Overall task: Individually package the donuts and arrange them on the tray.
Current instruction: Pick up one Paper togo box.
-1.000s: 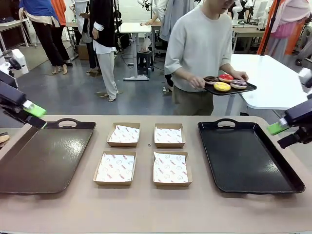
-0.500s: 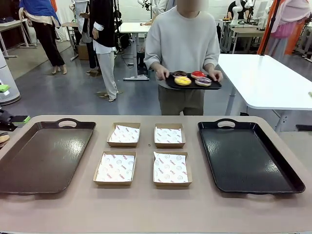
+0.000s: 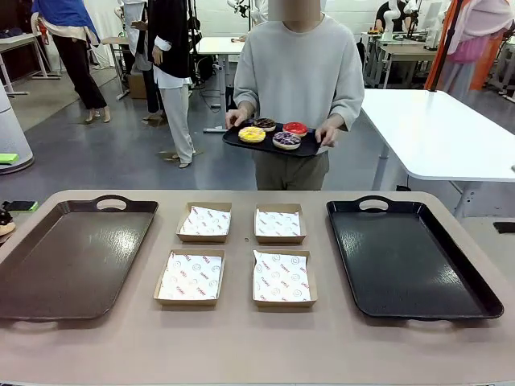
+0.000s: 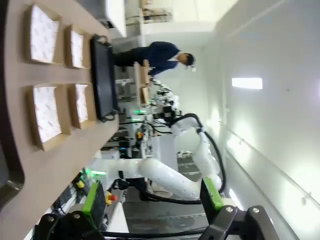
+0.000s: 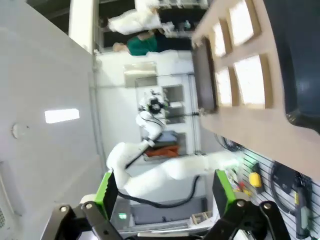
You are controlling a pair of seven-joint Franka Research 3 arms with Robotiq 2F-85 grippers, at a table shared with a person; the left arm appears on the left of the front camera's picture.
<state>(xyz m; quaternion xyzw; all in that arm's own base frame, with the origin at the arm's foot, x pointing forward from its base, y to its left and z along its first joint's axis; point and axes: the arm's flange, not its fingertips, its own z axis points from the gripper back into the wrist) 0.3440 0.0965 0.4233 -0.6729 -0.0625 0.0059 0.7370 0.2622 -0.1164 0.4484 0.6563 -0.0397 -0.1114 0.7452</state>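
**Donuts (image 3: pixel 286 140) on the person's small tray; both my grippers spread and empty**

All four donuts sit on a small tray (image 3: pixel 235 141). A person (image 3: pixel 298 72) holds it in both hands (image 3: pixel 327 136) at waist height, beyond the table's (image 3: pixel 241 346) far edge. The yellow donut (image 3: pixel 252 135) is nearest that tray's left end in the front view. The brown donut (image 3: pixel 265 124) is just behind it, the red donut (image 3: pixel 295 128) is to the right, and the purple donut (image 3: pixel 286 140) is in front of the red one.

That far edge and a strip of bare tabletop lie between the donuts and the four boxes (image 3: pixel 191 277). The boxes are open and paper-lined, set two by two in the middle of the table. A brown tray (image 3: pixel 113 203) lies to their left and a black tray (image 3: pixel 372 203) to their right, both bare. A white table (image 3: pixel 434 133) stands behind the person.

My left gripper (image 4: pixel 152 197) has its fingers wide apart with nothing between them, and it looks along the tabletop past the boxes. My right gripper (image 5: pixel 165 192) is spread the same way and holds nothing. Both are well apart from the donuts.
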